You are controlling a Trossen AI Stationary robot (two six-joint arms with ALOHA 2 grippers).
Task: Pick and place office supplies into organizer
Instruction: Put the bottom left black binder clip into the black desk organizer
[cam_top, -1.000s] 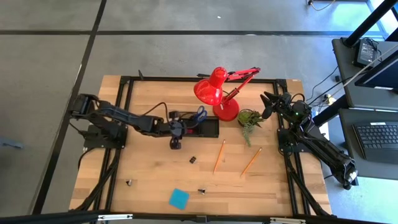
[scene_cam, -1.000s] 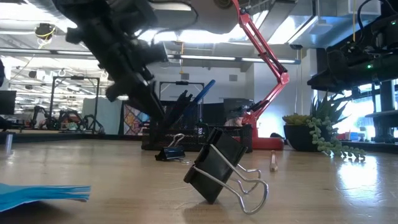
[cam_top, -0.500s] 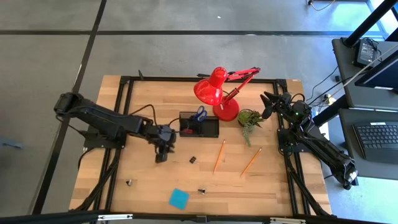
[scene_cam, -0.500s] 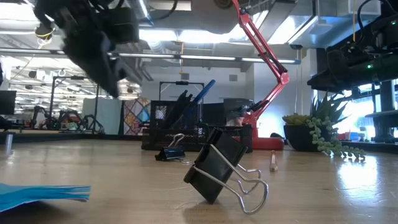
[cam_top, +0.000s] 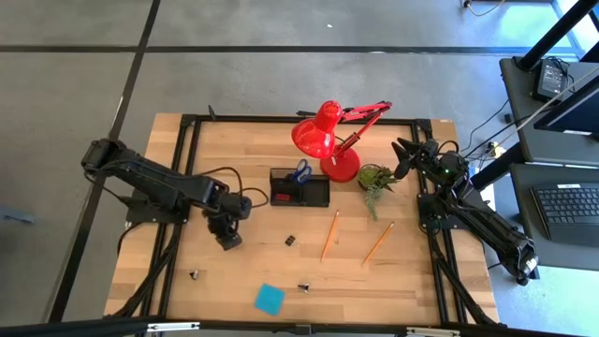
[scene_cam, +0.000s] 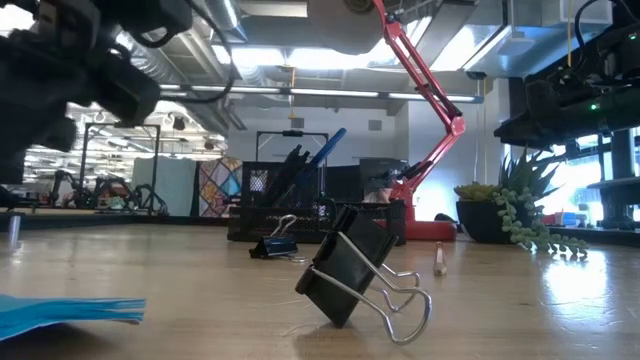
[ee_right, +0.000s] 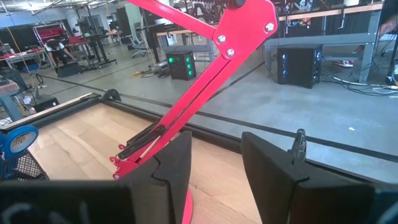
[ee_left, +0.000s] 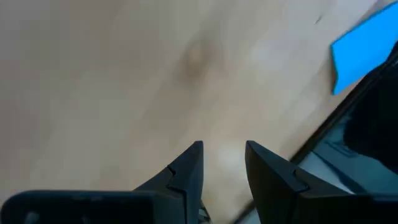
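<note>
Wooden boards fill the middle of the high view, and my left claw (cam_top: 226,240) hangs over them left of centre, its two fingers (ee_left: 186,171) parted a little with bare wood between them and nothing held. Blue sticky notes (cam_top: 269,299) lie near the lower edge of that view, below and right of my left claw, well apart from it; my left wrist view catches them as a blue corner at its upper right. Just above centre sits the black organizer (cam_top: 300,190), with the blue-handled scissors (cam_top: 301,171) standing in its upper side and something small and red in its left part. Two orange pencils (cam_top: 329,234) lie slanted to the right of centre, near each other but not touching. One black clip (cam_top: 290,241) rests just left of the pencils, another (cam_top: 304,285) beside the sticky notes, a third (cam_top: 194,274) at lower left. My right claw (cam_top: 401,150) waits at the upper right beside the green plant (cam_top: 374,178), fingers slightly apart and empty, facing the red lamp (cam_top: 323,136)
</note>
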